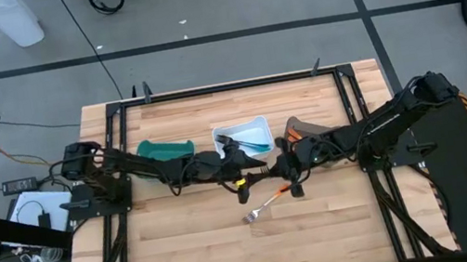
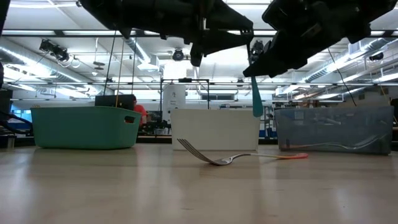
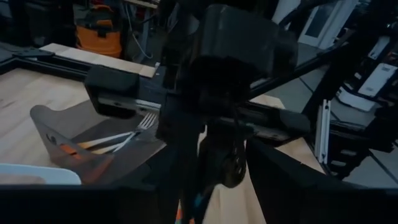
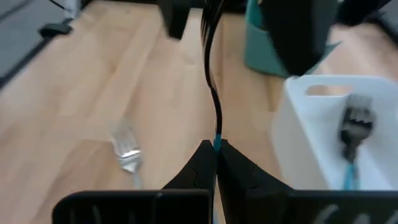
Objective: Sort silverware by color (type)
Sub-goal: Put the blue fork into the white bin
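A blue-handled fork point(image 4: 212, 74) is held above the table's middle by my right gripper point(image 4: 216, 152), which is shut on it. My left gripper point(image 1: 236, 161) faces it, open. In the right wrist view its two dark fingers point(image 4: 174, 18) stand on either side of the fork's tines. Whether they touch the tines, I cannot tell. An orange-handled fork point(image 1: 263, 207) lies on the wood just nearer than both grippers, tines point(image 2: 189, 148) curving up. My right gripper pinches the fork between its two fingertips where the blue handle meets the dark stem point(image 4: 217, 140). The fingers come from the table's right, slanting down, and lie across the fork. The handle point(image 2: 256, 99) hangs below them, clear of the table. Stem and tines reach on toward my left gripper.
Three bins stand in a row behind the grippers: a teal one point(image 1: 166, 149), a white one point(image 1: 256, 125) holding a blue-handled fork point(image 4: 354, 127), and a grey-brown one point(image 1: 300, 126) with orange-handled silverware point(image 3: 93, 146). Bare wood lies toward the near edge.
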